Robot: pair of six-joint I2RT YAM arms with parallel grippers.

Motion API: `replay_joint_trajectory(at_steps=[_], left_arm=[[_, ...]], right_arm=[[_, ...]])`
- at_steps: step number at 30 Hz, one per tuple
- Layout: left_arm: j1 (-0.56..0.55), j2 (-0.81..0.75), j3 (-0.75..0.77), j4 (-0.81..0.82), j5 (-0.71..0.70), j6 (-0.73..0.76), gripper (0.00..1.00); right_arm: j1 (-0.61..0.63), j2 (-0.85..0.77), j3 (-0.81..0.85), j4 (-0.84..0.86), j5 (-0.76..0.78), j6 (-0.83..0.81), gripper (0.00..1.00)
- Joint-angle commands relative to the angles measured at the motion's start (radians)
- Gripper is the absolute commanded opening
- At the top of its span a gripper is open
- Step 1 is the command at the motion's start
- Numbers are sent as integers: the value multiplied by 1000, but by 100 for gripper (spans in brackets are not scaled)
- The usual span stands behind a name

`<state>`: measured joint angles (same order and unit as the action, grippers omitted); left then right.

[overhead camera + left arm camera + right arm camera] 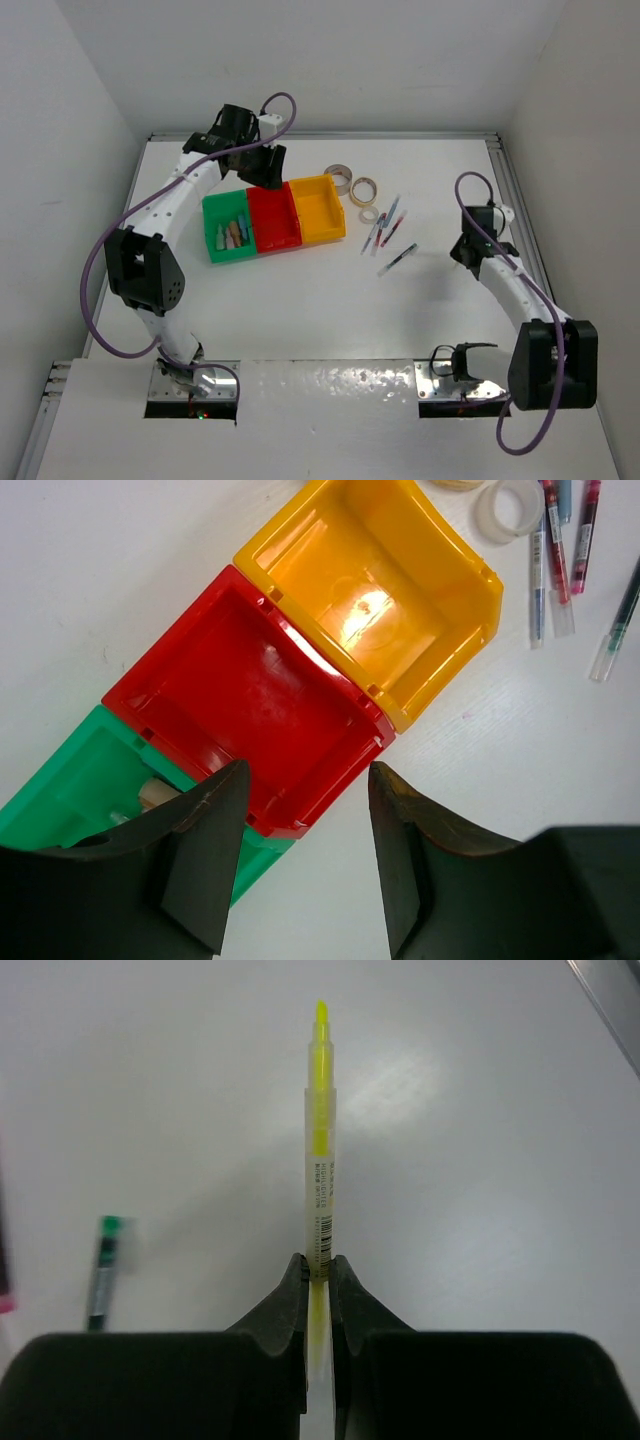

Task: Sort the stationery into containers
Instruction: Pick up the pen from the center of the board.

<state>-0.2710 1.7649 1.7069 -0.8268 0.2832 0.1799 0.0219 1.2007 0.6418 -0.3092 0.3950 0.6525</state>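
Three joined containers stand in a row: green (214,213), red (273,218) and yellow (318,208). The green one holds several pastel marker-like items; the red (250,680) and yellow (370,590) ones look bare inside. My left gripper (304,780) hangs open over the red bin's edge, with nothing between its fingers. Tan tape rolls (364,190) and thin pens (380,232) lie right of the yellow bin. My right gripper (320,1265) is shut on a yellow highlighter (320,1130), which points away over the white table.
A green-capped pen (104,1270) lies on the table left of the right gripper. Another tape roll (508,508) and pens (555,550) lie beyond the yellow bin. White walls enclose the table, and a metal rail (520,200) runs along its right edge.
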Motion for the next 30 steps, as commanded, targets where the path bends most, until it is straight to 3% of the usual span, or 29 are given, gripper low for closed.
replay_joint_trajectory(at_steps=[1,15,30], left_arm=[[10,-51,-3,29,22,-3,48],[23,-62,-7,28,16,1,49],[26,-59,-12,31,14,3,49]], right_arm=[[-85,-4,-48,-84,4,27,0],[-90,115,-163,68,-111,156,0],[-63,143,-169,88,-56,174,0]])
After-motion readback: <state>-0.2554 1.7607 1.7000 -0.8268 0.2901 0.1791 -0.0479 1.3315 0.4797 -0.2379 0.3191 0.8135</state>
